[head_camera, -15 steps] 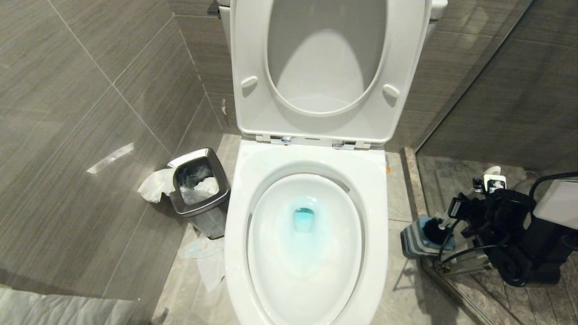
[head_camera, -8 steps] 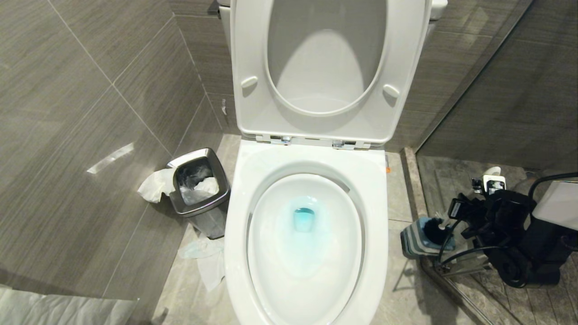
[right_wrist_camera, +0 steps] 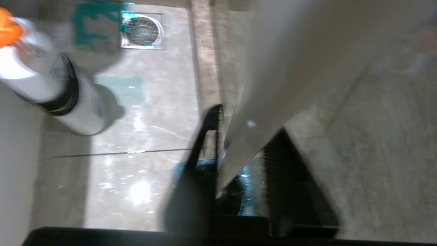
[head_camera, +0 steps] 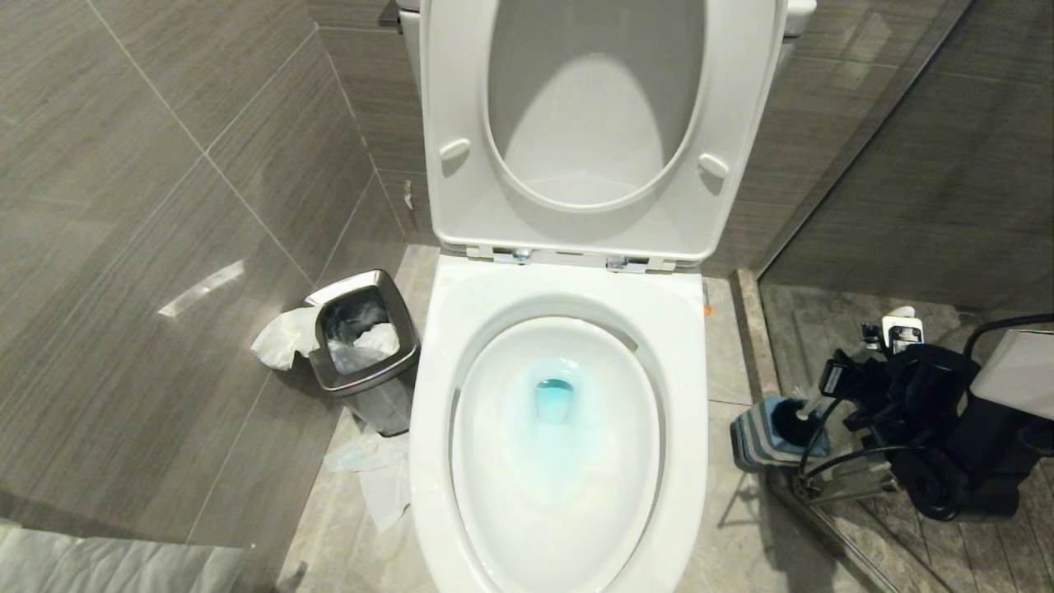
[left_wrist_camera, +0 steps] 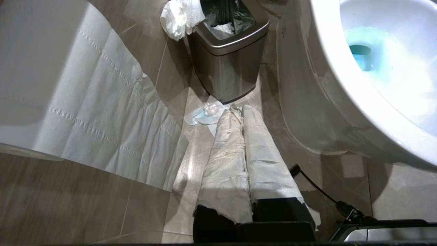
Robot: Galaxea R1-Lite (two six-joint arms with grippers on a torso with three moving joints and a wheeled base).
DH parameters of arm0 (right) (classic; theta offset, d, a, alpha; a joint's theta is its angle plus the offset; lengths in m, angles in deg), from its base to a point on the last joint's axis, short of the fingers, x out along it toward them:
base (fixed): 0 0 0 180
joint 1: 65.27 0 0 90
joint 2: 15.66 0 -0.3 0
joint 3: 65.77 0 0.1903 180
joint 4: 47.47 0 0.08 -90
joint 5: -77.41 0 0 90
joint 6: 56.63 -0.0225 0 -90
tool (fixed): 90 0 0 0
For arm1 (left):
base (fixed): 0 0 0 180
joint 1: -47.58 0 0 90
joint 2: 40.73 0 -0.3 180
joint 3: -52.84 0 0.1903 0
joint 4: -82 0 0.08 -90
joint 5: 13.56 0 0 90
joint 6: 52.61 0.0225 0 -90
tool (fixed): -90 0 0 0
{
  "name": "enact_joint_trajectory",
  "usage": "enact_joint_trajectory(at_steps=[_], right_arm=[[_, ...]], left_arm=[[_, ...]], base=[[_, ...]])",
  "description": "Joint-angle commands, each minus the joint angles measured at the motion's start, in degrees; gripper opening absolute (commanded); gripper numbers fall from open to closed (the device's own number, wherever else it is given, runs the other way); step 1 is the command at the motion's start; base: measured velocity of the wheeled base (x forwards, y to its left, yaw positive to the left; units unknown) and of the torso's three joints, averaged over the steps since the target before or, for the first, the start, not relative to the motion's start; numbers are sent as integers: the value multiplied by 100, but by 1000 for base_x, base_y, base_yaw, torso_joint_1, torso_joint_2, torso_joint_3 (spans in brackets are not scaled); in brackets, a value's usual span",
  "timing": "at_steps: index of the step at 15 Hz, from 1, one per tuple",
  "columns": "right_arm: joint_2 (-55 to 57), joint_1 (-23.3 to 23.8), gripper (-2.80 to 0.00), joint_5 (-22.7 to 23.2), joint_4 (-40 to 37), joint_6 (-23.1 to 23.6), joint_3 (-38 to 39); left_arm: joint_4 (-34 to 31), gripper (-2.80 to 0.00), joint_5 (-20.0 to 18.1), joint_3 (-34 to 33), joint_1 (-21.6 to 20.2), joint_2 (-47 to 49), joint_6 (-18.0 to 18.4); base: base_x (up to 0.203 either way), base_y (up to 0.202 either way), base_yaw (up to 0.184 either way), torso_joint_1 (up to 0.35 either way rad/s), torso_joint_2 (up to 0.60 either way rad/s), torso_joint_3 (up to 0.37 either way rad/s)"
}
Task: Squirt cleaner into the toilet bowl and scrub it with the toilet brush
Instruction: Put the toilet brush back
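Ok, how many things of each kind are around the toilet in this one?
Toilet bowl: 1
Toilet brush: 1
Brush holder: 1
Waste bin: 1
Bottle: 1
Total: 5

The right claw point(right_wrist_camera: 239, 160) has loosened around the toilet brush point(right_wrist_camera: 273, 85) handle; arm barely shifted.

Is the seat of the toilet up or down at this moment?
Up. The seat leans back against its lid above the hinges, so the bowl's bare white rim shows all around, with blue water at the bottom.
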Motion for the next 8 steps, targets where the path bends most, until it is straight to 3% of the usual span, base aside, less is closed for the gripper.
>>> enact_joint_trajectory(at_steps=[1, 8], right_arm=[[48, 66, 0, 8, 64, 35, 0], [-135, 72, 0, 92, 79, 31, 304]], left_arm=[[0, -280, 0, 0, -2, 8, -2], [0, -280, 0, 0, -2, 8, -2]], base=[[0, 0, 0, 0, 0, 0], [0, 0, 0, 0, 0, 0]])
